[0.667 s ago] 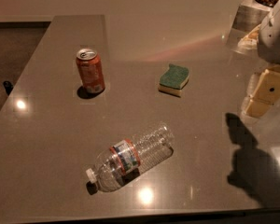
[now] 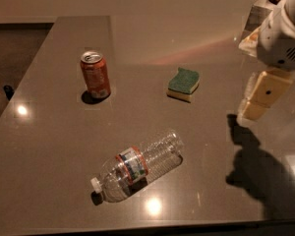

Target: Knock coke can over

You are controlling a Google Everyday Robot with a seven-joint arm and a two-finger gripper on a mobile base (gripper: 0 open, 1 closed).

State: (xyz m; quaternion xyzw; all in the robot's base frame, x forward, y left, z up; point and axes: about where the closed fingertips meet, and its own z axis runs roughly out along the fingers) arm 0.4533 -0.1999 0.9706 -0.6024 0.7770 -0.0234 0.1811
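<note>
Nearest, at the lower middle of the frame, a clear plastic water bottle (image 2: 137,168) lies on its side on the grey-brown worktop (image 2: 54,146). Its white cap points toward the lower left, and a red-and-blue label wraps its middle. Bright spots of light reflect off the surface just below it and at the left edge. At the lower right a dark shadow (image 2: 255,166) of the arm falls across the worktop.

Above that shadow, at the right edge around mid-height, the hand (image 2: 260,100) hangs above the worktop. It is cream-coloured and blocky, pointing down and slightly left. It touches none of the things on the worktop, and it is fully open. The white arm housing (image 2: 285,38) it hangs from fills the upper right.

To the left of the hand, right of centre, a sponge (image 2: 183,84) lies flat with its green scouring side up and a yellow layer below.

The coke can (image 2: 95,74) stands upright in the upper left part of the frame, silver top and pull tab showing, with a small shadow at its base. It is well apart from the hand, far to its left and a little higher in the frame, with the sponge lying between them.
</note>
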